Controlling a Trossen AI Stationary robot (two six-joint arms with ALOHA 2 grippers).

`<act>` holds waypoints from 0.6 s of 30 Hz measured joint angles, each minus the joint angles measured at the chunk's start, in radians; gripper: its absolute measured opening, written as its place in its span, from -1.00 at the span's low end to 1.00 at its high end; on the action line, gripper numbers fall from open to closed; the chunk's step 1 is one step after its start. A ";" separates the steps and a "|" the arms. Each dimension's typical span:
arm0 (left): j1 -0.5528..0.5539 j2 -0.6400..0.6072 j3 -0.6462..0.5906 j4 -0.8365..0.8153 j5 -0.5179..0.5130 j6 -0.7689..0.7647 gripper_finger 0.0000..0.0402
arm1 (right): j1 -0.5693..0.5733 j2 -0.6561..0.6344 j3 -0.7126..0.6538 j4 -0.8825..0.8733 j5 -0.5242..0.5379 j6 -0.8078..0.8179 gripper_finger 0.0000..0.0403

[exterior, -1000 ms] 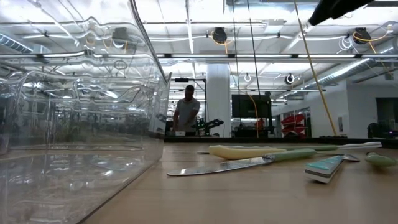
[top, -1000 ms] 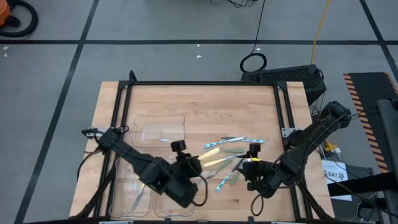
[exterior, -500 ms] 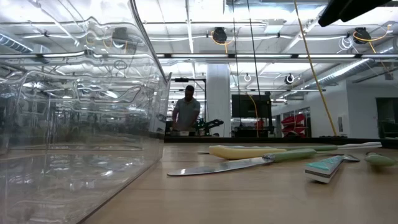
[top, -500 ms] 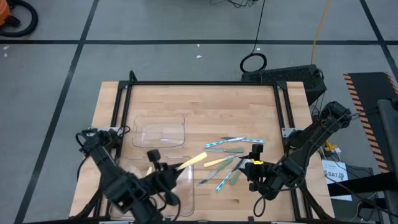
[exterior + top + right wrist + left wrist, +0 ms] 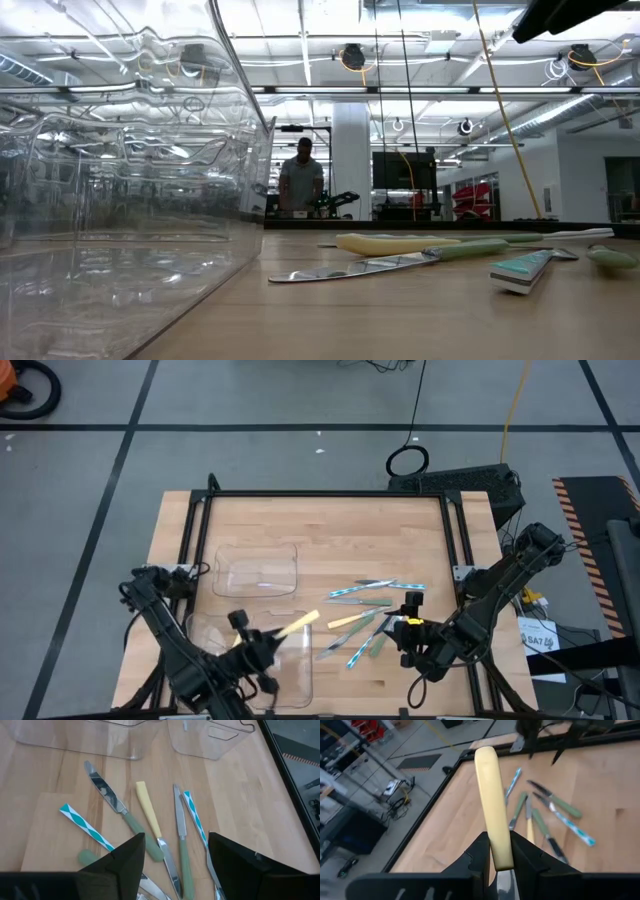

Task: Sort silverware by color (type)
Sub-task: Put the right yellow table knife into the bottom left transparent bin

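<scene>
Since the earlier frame, the left gripper [image 5: 262, 647] has swung from the loose pile toward the near-left corner, carrying a yellow-handled utensil [image 5: 492, 805]. It now hangs above the near clear tray [image 5: 200, 635], fingers [image 5: 472, 857] pinched on the utensil's neck, handle angled upward. What that tray holds cannot be told; the arm covers it. Beyond it, the far clear tray [image 5: 258, 570] shows no contents. On the table [image 5: 320, 525], right of both trays, the remaining silverware [image 5: 150, 822] lies scattered: yellow, pale green and blue-patterned handles. The right gripper [image 5: 405, 630] waits just beside the pile, fingers spread.
</scene>
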 joint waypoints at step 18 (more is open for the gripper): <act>-0.289 -0.255 -0.740 0.074 0.001 -0.961 -0.71 | 0.000 0.000 0.000 0.000 0.002 0.038 0.04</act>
